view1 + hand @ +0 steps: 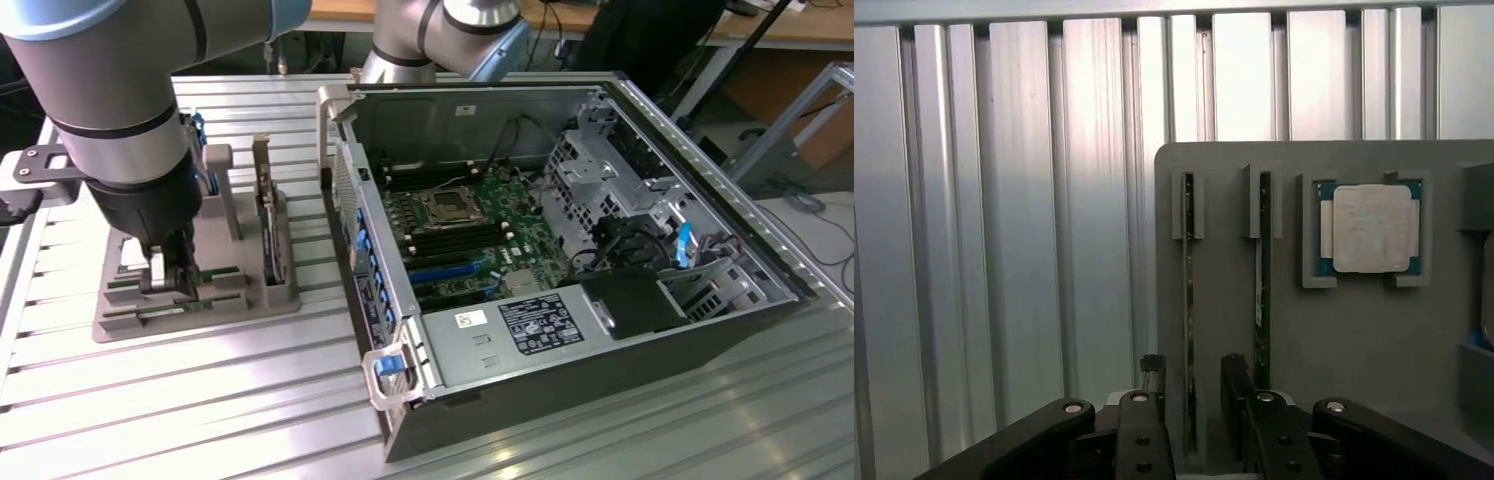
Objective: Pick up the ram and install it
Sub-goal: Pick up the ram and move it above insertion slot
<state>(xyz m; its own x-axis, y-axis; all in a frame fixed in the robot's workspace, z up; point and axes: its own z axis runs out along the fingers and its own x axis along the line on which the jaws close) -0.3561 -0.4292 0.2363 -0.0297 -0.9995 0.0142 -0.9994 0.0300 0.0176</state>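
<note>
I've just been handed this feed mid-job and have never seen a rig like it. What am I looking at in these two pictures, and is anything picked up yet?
The machine is a single robot arm ending in a two-fingered gripper. One picture comes from a camera off the arm. The other comes from a camera on the wrist, looking past the gripper's own fingers. On the slatted metal table sit a grey holder tray and an open computer case. The wrist view shows the ram standing on edge in the tray, a second stick beside it, and a square processor chip. The gripper is open, with a finger on each side of the ram and gaps showing. Nothing is held.
</note>
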